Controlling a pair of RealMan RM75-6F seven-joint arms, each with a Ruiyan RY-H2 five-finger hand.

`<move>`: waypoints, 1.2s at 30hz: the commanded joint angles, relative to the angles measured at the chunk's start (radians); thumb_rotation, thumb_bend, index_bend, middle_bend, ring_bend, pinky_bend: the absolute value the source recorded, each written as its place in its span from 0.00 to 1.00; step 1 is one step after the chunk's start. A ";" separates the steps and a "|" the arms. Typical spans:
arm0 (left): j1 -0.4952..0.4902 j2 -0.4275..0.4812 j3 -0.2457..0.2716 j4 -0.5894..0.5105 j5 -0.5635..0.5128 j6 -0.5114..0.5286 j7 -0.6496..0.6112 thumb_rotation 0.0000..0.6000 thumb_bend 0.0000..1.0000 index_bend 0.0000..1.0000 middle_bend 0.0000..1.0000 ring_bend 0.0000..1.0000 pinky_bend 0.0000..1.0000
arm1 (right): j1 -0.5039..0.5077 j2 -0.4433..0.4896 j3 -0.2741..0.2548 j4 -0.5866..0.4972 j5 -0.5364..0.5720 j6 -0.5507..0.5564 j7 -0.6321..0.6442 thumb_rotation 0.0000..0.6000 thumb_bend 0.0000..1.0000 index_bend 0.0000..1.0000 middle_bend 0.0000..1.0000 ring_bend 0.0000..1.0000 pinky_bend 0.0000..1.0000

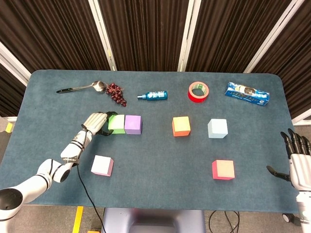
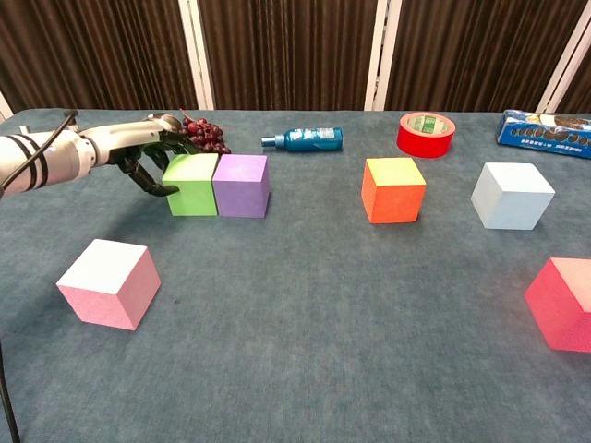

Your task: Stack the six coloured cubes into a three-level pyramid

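The table (image 1: 155, 194) carries all six cubes on one level, none stacked yet: green cube (image 2: 193, 183) and purple cube (image 2: 242, 185) touching side by side at far left, orange cube (image 2: 393, 189) and pale blue cube (image 2: 512, 195) well apart to the right, pink cube (image 2: 109, 281) near left, red cube (image 2: 563, 303) near right. The left hand (image 2: 148, 148) is set against the green cube's left face, fingers curled round its far-left corner — whether it grips or merely pushes cannot be told; the right hand (image 1: 296, 158) hangs spread and empty off the near right edge. The cubes are judged light, rigid and matte — opposite flat faces should be taken, clear of the neighbour.
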 commanded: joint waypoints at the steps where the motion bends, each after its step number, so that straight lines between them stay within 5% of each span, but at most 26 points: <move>1: 0.001 0.002 -0.001 -0.004 -0.001 0.000 0.000 1.00 0.39 0.31 0.35 0.36 0.23 | -0.001 0.000 0.000 0.000 0.000 0.001 0.000 1.00 0.05 0.03 0.09 0.00 0.11; 30: -0.080 -0.041 -0.019 0.037 -0.003 -0.057 -0.007 1.00 0.39 0.30 0.34 0.35 0.22 | -0.028 0.006 -0.004 -0.003 0.001 0.028 0.009 1.00 0.06 0.03 0.09 0.00 0.11; 36: -0.089 -0.042 -0.014 0.037 0.002 -0.066 -0.007 1.00 0.39 0.22 0.28 0.30 0.22 | -0.031 0.006 -0.004 0.000 0.000 0.030 0.013 1.00 0.06 0.03 0.09 0.00 0.11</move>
